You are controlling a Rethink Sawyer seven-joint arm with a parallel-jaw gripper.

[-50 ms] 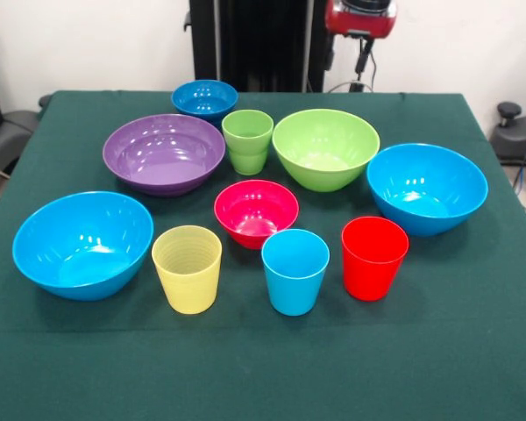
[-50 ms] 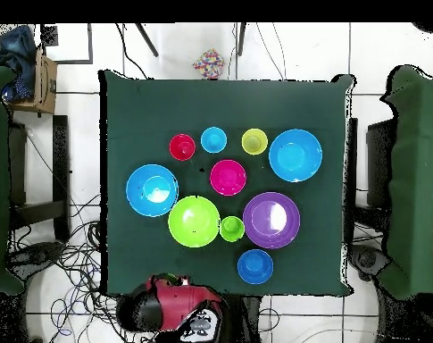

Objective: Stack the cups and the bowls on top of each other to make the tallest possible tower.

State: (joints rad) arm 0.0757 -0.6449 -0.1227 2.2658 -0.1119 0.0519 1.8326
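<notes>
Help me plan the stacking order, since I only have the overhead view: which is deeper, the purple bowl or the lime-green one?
Observer: The lime-green bowl is clearly deeper. The purple bowl is wide and shallow.
Operator: Are the cup walls plain?
Observer: Not all of them. The yellow cup has faint ribs around its wall.
Operator: Do the cups taper?
Observer: Yes. The red cup narrows from its rim down to its base.

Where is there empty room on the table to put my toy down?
The wide green cloth in front of the yellow cup, light blue cup and red cup is bare. It is crowded in the middle, around the pink-red bowl, green cup and purple bowl.
</notes>
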